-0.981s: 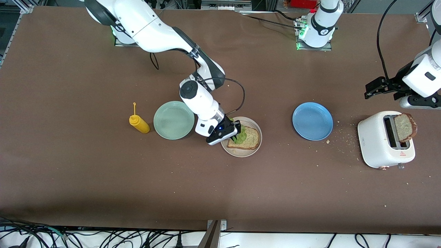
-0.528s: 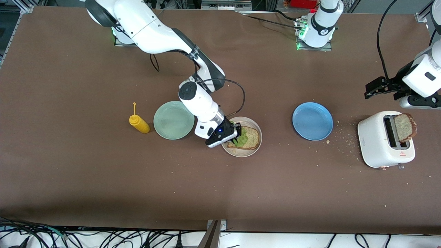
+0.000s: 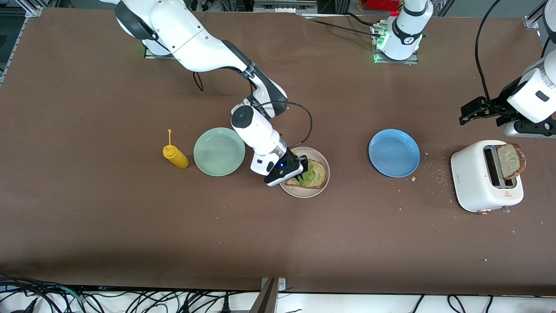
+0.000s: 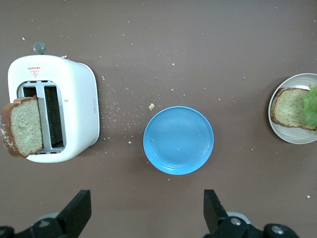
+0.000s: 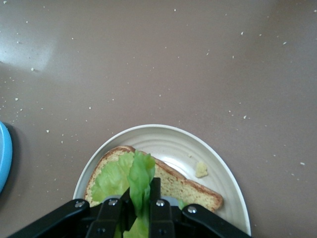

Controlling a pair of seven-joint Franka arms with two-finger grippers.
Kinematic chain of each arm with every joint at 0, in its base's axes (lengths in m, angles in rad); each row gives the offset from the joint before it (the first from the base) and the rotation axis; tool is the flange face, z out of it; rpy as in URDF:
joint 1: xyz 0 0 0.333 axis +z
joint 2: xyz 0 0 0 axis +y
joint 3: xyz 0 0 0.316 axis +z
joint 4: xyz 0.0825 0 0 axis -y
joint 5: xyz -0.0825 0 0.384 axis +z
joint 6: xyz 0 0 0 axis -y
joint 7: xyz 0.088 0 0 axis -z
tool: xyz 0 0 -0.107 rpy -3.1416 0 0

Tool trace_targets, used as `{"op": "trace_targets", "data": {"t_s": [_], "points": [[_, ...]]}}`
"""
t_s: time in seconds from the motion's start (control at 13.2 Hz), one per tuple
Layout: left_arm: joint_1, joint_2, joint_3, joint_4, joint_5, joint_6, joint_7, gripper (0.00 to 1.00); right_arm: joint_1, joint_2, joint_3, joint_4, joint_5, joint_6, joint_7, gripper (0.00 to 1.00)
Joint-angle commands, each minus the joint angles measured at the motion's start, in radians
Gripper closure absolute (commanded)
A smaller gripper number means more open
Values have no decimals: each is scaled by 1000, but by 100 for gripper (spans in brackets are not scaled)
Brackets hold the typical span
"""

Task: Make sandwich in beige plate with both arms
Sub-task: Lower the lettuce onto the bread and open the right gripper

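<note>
The beige plate (image 3: 306, 192) holds one slice of brown bread (image 3: 319, 174). My right gripper (image 3: 300, 173) is low over this plate, shut on a green lettuce leaf (image 3: 309, 175) that drapes onto the slice. In the right wrist view the lettuce (image 5: 141, 173) stands pinched between the fingers (image 5: 155, 191) above the bread (image 5: 193, 188) and the plate (image 5: 218, 158). A second bread slice (image 3: 510, 161) sticks up from the white toaster (image 3: 482, 178). My left gripper (image 3: 473, 110) waits open and empty in the air by the toaster; in its wrist view the left gripper (image 4: 147, 210) is over bare table.
A blue plate (image 3: 394, 152) lies between the beige plate and the toaster, with crumbs (image 3: 428, 174) scattered beside it. A mint-green plate (image 3: 219, 151) and a yellow mustard bottle (image 3: 175, 155) stand toward the right arm's end.
My right gripper has shifted a little toward the left arm's end over the beige plate, carrying the lettuce farther onto the bread. The left arm has not moved.
</note>
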Motion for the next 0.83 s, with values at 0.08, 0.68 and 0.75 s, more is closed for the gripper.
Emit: {"op": "trace_targets", "data": {"t_s": [0.08, 0.68, 0.75], "points": [[-1, 6, 0, 22, -4, -12, 3, 0, 7, 48, 3, 42, 14, 81, -31, 100], [-1, 6, 0, 22, -4, -12, 6, 0, 10, 50, 4, 42, 11, 125, -73, 0], [-1, 6, 0, 22, -4, -12, 6, 0, 10, 36, 4, 42, 16, 122, -71, 0]]}}
